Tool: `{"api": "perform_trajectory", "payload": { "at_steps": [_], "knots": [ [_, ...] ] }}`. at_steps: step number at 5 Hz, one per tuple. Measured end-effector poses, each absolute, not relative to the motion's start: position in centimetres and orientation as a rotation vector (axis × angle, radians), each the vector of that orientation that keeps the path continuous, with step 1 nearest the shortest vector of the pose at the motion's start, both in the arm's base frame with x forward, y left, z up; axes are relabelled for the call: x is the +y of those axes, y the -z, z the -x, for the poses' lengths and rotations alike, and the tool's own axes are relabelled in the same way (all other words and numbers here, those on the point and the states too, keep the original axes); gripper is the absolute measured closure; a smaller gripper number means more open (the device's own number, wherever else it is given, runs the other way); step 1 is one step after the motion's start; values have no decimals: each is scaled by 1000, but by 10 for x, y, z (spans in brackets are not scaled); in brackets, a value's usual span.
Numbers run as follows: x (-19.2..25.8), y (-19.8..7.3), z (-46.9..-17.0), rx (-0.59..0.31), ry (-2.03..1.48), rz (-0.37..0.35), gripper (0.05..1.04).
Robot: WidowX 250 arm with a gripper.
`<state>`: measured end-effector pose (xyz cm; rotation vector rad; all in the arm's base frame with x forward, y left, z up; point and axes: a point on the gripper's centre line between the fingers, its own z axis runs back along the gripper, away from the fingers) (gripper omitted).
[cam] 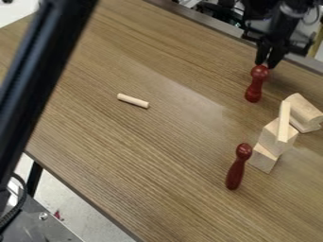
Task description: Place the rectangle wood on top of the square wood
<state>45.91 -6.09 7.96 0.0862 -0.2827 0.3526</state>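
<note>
The desk [167, 123] carries everything. The claw [267, 64] hangs over its far side, fingers a little spread, with nothing seen pinched between them. Nearer to the camera than the claw, and somewhat right in the view, is the square wood [269, 136], upon a lower block [263, 159]. The rectangle wood [284, 119] appears to rest on its top, so the placing looks done. I judge this slim piece light, stiff, rather smooth and not fragile; if adjusting is needed, please take it gently by its long narrow sides, near the middle. Its long axis points roughly from the claw's side toward the camera, almost vertical in the view.
</note>
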Motion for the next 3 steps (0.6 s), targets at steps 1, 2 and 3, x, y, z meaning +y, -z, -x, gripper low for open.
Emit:
{"api": "perform_trajectory", "payload": {
  "at_steps": [1,2,3],
  "knots": [
    [-62,-115,-449,-341,-350,-60,940],
    [-70,-144,-433,-367,-328,-53,940],
    [-89,-163,-411,-362,-272,-40,940]
  ]
}}
